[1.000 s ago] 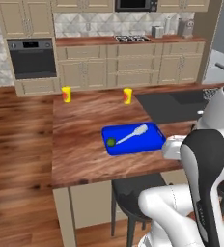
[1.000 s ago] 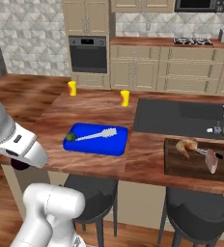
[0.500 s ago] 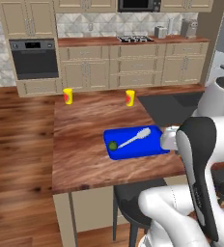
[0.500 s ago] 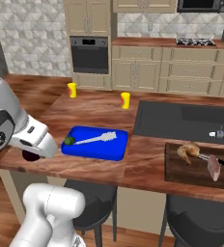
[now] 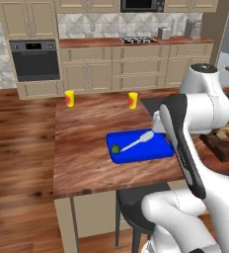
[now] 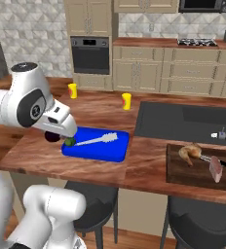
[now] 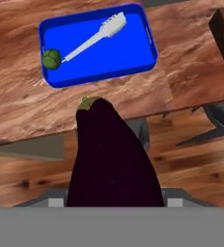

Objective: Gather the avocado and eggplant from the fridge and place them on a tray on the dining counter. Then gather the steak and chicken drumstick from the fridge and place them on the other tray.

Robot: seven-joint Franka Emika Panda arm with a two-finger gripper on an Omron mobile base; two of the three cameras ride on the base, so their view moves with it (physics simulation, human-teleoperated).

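My gripper [image 7: 113, 195] is shut on the eggplant [image 7: 111, 159], a long dark purple fruit with a green cap, its body between the fingertips in the hand view. In the right base view the eggplant [image 6: 51, 137] hangs under the hand at the near left corner of the blue tray [image 6: 100, 153]. The avocado [image 7: 51, 59], a small green ball, lies in the tray's left end beside a white utensil [image 7: 92, 38]. The left base view shows the avocado [image 5: 115, 148] in the blue tray [image 5: 151, 153]. On the dark wooden tray [image 6: 183, 170] lie the chicken drumstick [image 6: 189, 151] and the steak [image 6: 215, 169].
Two yellow cups [image 6: 73, 90] [image 6: 126, 101] stand on the far side of the dining counter. A dark sink [image 6: 183, 121] sits right of the blue tray. Stools [image 6: 93, 204] stand under the counter's near edge. My own arm [image 5: 185, 128] blocks part of the left base view.
The arm has swung in over the counter's near edge toward the blue tray, carrying the eggplant. Both base views have shifted a little with the base.
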